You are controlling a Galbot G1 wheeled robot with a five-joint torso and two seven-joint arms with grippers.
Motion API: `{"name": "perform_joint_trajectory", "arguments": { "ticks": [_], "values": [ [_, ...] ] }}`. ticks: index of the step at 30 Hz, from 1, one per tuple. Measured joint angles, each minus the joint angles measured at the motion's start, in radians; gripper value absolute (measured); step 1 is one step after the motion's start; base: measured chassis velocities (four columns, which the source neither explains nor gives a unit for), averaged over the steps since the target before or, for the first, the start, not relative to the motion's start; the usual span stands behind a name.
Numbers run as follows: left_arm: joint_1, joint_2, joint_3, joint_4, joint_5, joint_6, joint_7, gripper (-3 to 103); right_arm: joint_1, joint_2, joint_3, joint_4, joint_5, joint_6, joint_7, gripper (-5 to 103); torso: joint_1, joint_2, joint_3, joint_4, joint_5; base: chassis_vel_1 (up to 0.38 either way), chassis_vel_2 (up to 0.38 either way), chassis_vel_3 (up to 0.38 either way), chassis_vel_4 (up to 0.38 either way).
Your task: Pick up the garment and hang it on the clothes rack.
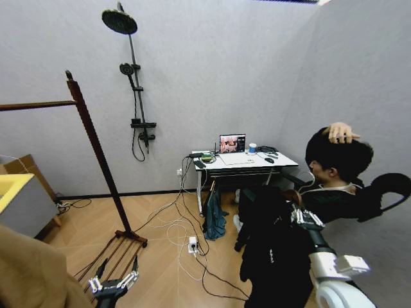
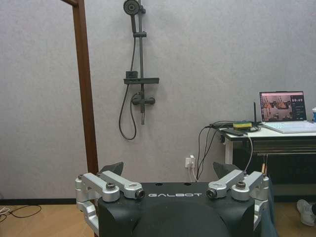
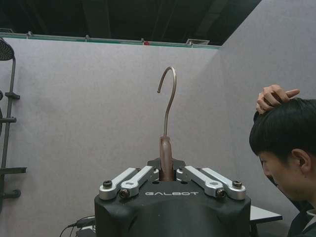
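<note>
Head view. The garment (image 1: 273, 256), a long black coat, is seen hanging low at the right, carried by the right end effector (image 1: 299, 215) at its top. The clothes rack (image 1: 96, 147) stands well apart at the left, its post leaning in the picture, its top rail (image 1: 35, 104) running off the left edge and its slatted base on the floor. The left end effector (image 1: 114, 282) is held low near that base, empty. Cables (image 1: 186, 250) and a power strip lie on the floor between coat and rack; a desk (image 1: 247, 160) with a laptop stands behind. Risk judged: the coat's hem or the base could be snagged on the cables while the gap to the rack is crossed.

Left wrist view. The left end effector (image 2: 168, 170) is shown with its fingers (image 2: 112, 168) spread apart and nothing between them. The rack's post is seen upright ahead, beside a wall shower pole (image 2: 139, 69). Risk judged: with this arm so near the post, the rack could be knocked if it is swung.

Right wrist view. The right end effector (image 3: 166, 170) is shown clamped on the brown neck of the hanger (image 3: 165, 155), the metal hook (image 3: 169, 98) rising above it, open side to one side. Risk judged: the grip lies on a narrow neck, so the hanger could be twisted by the coat's weight, and the hook's opening could be turned away from the rail and miss it. The rail stands high, so the hook may be brought in too low.
</note>
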Motion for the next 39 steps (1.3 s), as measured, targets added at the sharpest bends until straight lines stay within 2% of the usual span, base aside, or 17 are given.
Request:
{"name": "perform_joint_trajectory", "arguments": {
  "ticks": [7, 23, 39],
  "values": [
    [0.000, 0.000, 0.000, 0.000, 0.000, 0.000, 0.000, 100, 0.001, 0.006, -0.010, -0.031, -0.024, 0.043, -0.021, 9, 0.000, 0.000, 0.000, 0.0000, 0.0002, 0.000, 0.000, 0.000, 0.000],
    [0.000, 0.000, 0.000, 0.000, 0.000, 0.000, 0.000, 100, -0.010, 0.008, -0.011, -0.039, -0.023, 0.049, -0.050, 9, 0.000, 0.000, 0.000, -0.0002, 0.0000, -0.015, 0.014, 0.014, -0.012],
    [0.000, 0.000, 0.000, 0.000, 0.000, 0.000, 0.000, 100, -0.015, 0.014, -0.030, -0.064, -0.019, 0.089, -0.092, 9, 0.001, 0.000, 0.000, -0.0001, -0.0003, -0.205, 0.200, 0.219, -0.209]
  ]
}}
